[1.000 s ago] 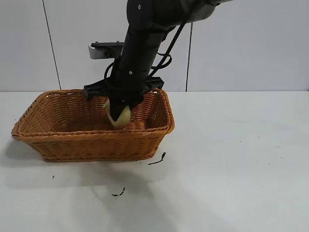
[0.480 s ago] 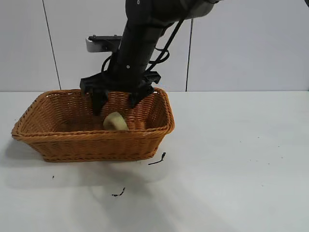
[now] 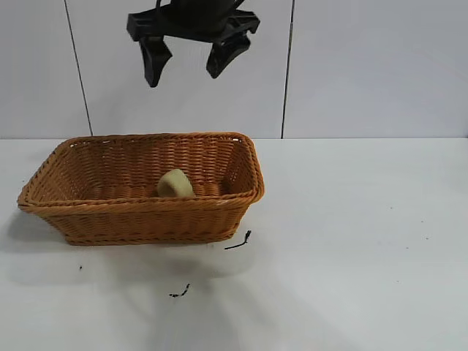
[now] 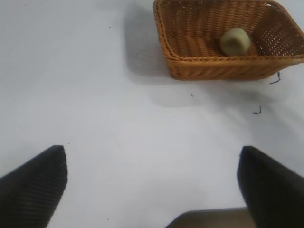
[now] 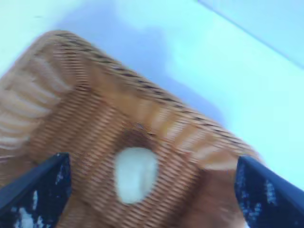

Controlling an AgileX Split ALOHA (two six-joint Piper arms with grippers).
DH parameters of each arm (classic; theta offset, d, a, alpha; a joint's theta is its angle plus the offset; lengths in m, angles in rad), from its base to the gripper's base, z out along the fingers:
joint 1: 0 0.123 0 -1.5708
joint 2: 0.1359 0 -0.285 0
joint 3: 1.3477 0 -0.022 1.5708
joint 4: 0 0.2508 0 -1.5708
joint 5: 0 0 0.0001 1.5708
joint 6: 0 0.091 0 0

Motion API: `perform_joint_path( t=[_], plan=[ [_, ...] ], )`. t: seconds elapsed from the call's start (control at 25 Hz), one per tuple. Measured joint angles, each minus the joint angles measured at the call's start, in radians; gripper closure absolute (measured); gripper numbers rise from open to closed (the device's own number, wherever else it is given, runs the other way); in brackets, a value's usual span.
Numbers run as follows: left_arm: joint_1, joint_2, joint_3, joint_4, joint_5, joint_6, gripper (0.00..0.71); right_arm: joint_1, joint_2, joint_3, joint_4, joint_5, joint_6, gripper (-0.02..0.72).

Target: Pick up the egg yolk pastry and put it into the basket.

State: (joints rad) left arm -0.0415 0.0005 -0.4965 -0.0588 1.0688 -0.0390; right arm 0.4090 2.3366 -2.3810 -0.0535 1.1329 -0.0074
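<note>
- Table (image 3: 351,241): bare; my left gripper (image 4: 152,183) idles above it, jaws wide.
- Basket (image 3: 146,219): egg yolk pastry (image 3: 175,183) rests inside, probably light, crumbly; grip its sides gently.
- Right gripper (image 3: 189,53): high above, jaws wide, empty.

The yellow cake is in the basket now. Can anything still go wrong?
Not much, I think. The egg yolk pastry looks propped on its edge inside the basket, so it might tip flat or roll a little, though the walls should keep it in. The right gripper hangs open high above; if it dipped again it could bump the rim. The left gripper sits open, far off over the table.
</note>
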Motion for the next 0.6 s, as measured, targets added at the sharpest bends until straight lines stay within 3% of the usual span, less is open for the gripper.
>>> perform_joint_path(
  t=[0.36, 0.6],
  plan=[
    [0.0, 0.0, 0.0, 0.0, 0.0, 0.0, 0.015, -0.274, 0.0, -0.002, -0.004, 0.076, -0.008, 0.069],
    [0.0, 0.0, 0.0, 0.0, 0.0, 0.0, 0.015, -0.373, 0.0, -0.002, 0.0, 0.077, -0.005, 0.069]
  ],
)
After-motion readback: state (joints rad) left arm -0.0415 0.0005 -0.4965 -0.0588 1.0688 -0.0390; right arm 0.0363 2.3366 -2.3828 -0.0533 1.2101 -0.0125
